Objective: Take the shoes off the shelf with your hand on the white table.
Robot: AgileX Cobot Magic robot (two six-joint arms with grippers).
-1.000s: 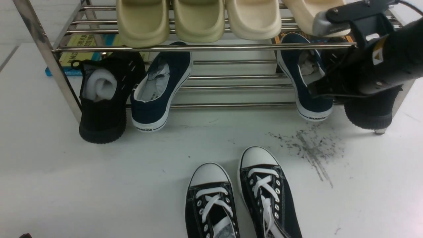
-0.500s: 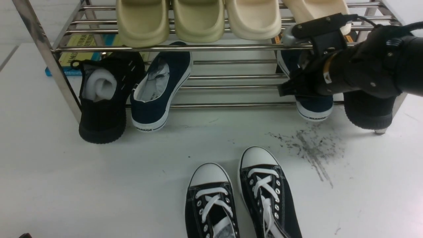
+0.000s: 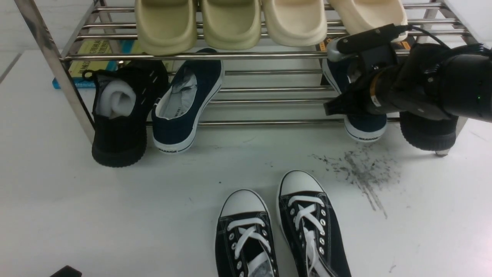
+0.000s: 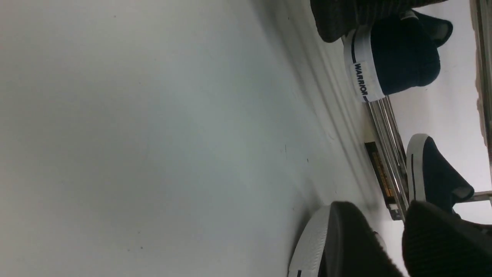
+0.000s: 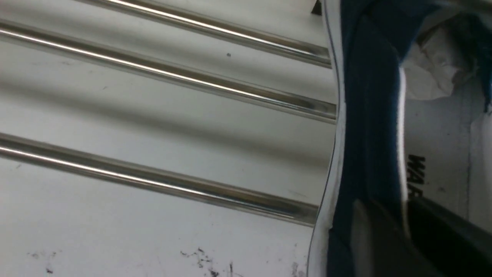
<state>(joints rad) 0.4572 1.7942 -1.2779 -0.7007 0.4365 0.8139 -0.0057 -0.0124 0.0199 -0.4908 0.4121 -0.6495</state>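
Two navy shoes (image 3: 180, 111) are leaning on the lower rails of the shelf (image 3: 269, 55), heels pointing toward the white table (image 3: 115, 211); the right claw (image 5: 405, 234) is pinching the side wall of the right-hand shoe (image 3: 365, 130), one finger inside, one outside; the left claw (image 3: 65, 271) is showing only a black corner, but it is partly open.
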